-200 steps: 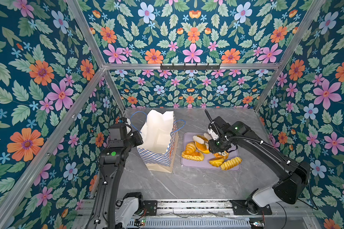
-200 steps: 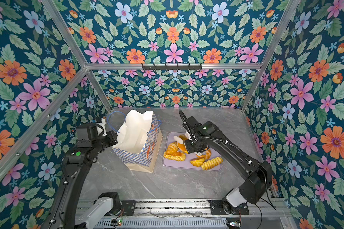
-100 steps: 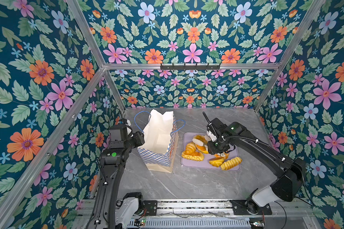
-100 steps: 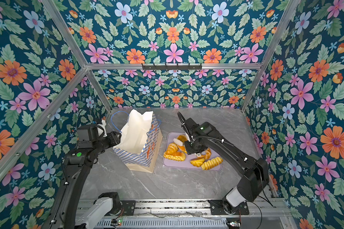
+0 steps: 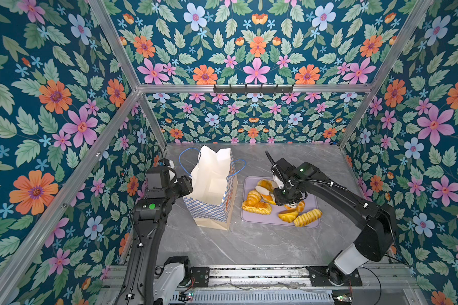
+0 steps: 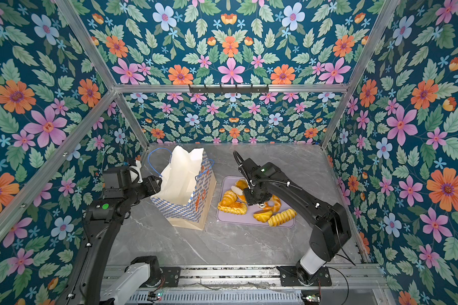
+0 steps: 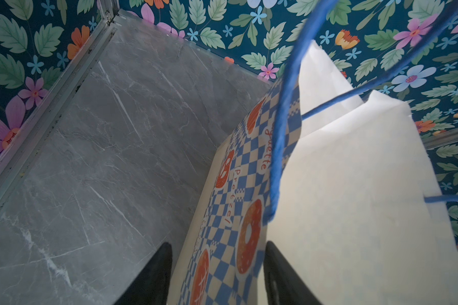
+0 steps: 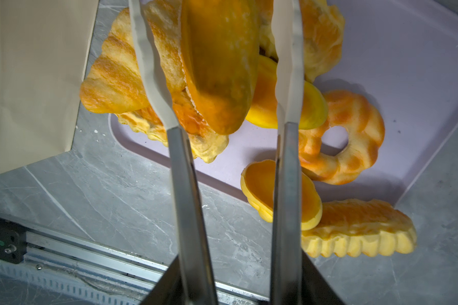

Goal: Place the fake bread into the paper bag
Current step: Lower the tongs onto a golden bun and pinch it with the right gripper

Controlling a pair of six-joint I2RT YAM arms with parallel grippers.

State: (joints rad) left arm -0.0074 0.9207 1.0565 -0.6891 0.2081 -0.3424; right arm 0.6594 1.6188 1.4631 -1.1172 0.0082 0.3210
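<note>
I've got bag (image 5: 209,184) standing on table (image 5: 249,245), left of tray (image 5: 310,185). Bread (image 5: 255,207) piled on tray. Left gripper (image 7: 217,249) straddles bag's left wall; right gripper (image 5: 290,203) over tray, holding one piece.

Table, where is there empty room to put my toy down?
Biggest bare patch: grey table in front of the bag and tray, up to the metal rail. Another strip lies behind the tray, up to the back wall. The tray is crowded with bread; the gap between bag and tray is narrow.
</note>
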